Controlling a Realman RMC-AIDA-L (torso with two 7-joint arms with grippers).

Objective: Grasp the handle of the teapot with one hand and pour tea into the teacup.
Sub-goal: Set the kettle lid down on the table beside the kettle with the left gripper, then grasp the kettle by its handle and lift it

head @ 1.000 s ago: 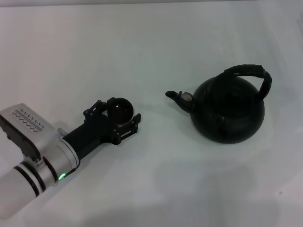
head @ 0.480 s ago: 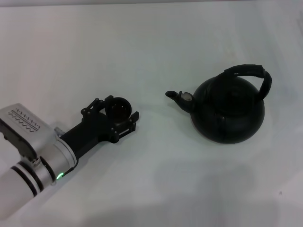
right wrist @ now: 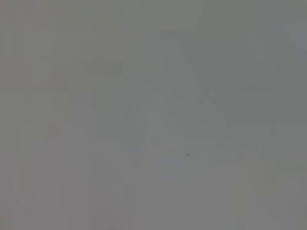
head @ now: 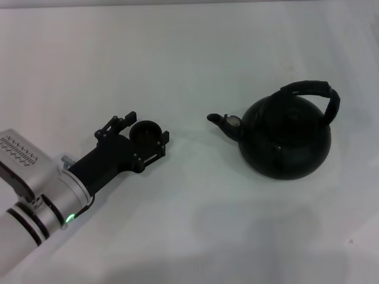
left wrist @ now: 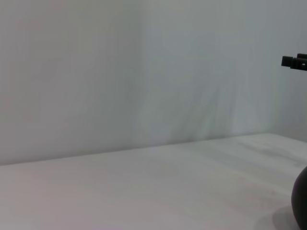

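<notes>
The teapot [head: 285, 137] stands on the white table at the right, spout [head: 220, 120] pointing left, its arched handle [head: 317, 93] up and tilted to the right. A sliver of its dark body also shows in the left wrist view [left wrist: 301, 201]. The small dark teacup [head: 145, 132] sits upright between the fingers of my left gripper [head: 148, 128], left of the spout and low over the table. The gripper is open around the cup. My right gripper is out of view.
The white table [head: 189, 225] stretches around both objects, with a pale wall behind it [left wrist: 120, 72]. A small black part [left wrist: 293, 61] shows far off in the left wrist view. The right wrist view is plain grey.
My left gripper has drawn back to the left and slightly away with the teacup. The cup now shows its open rim upward. The teapot has not moved.
</notes>
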